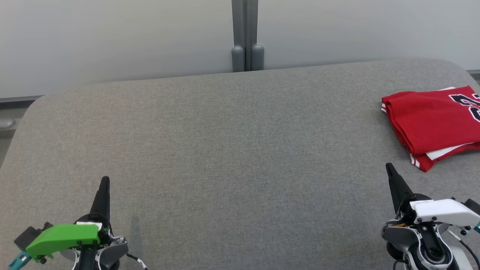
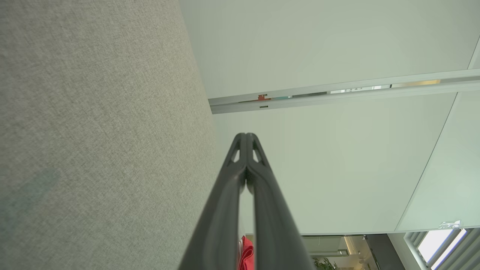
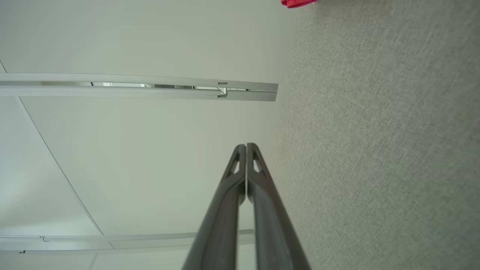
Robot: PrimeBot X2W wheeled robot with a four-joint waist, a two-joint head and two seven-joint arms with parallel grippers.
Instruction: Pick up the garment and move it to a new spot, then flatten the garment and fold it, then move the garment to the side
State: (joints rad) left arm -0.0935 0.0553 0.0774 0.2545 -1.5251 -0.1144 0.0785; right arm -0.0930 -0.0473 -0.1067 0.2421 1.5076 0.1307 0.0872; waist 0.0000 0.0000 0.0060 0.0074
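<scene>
folded red garment (image 1: 431, 120) lies far right on the counter (image 1: 240, 150); left hand (image 1: 105, 180) and right hand (image 1: 389, 166) clenched, empty.

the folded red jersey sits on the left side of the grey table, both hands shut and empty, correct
Wrong side: the head view shows the folded red jersey on the right side of the grey table. Both the left hand and the right hand are shut and empty, as you said.
</scene>
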